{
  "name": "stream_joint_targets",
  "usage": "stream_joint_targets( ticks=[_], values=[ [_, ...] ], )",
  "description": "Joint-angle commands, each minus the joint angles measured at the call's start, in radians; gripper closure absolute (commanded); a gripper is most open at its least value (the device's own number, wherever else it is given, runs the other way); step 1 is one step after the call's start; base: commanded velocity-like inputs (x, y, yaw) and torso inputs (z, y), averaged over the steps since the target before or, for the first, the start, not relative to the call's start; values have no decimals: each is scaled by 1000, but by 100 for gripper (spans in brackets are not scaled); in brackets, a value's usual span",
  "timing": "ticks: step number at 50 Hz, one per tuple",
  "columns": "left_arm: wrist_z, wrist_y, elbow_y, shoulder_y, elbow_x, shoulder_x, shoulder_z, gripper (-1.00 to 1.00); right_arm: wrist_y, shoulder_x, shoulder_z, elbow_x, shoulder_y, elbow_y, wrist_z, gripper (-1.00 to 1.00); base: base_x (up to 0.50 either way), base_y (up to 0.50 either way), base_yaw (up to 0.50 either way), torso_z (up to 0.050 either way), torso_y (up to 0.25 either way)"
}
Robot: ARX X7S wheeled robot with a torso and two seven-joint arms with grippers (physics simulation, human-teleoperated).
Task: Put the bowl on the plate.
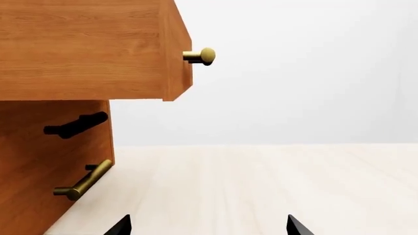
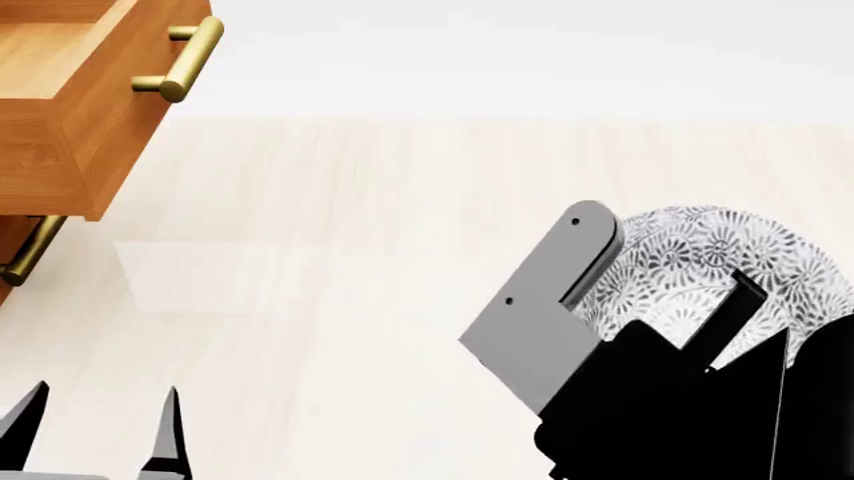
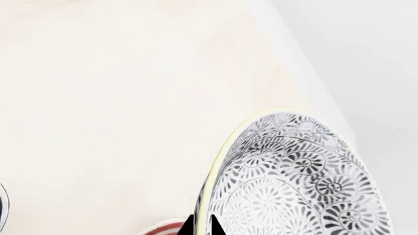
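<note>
The bowl point(image 2: 694, 255), white with a dense grey floral pattern, shows at the right of the head view, tilted and partly covered by my right arm. My right gripper point(image 3: 202, 226) is shut on the bowl point(image 3: 294, 181), one fingertip on each side of its rim. Just beneath the fingertips in the right wrist view, a sliver of the plate point(image 3: 163, 228) shows its red ring; the rest of it is out of view. Low over the pale table, my left gripper point(image 1: 209, 227) stands open with nothing between its fingers, and it appears again as the left gripper point(image 2: 96, 430) at the head view's lower left.
A wooden cabinet stands at the left with an open drawer point(image 2: 67, 100) jutting over the table point(image 2: 374, 250); it has a brass bar handle point(image 2: 180, 60). A second brass handle point(image 1: 85, 178) sits on the cabinet front below. A dark curved edge point(image 3: 3, 210) shows at the right wrist view's border.
</note>
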Motion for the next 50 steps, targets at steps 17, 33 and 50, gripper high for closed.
stream_joint_targets(
  ticks=[17,33,50],
  values=[
    [-5,0,-9,-8,-3,-6,6,-100,-31,182,-29,253,36,-128,267,100,0,0,0,0,1],
    [-8,2,-14,-13,-1,-5,15,-100,-69,266,-27,310,45,-196,321,100,0,0,0,0,0],
    [-10,7,-20,-13,-4,-7,19,-100,-181,358,8,243,-50,-295,272,100,0,0,0,0,1]
  ],
)
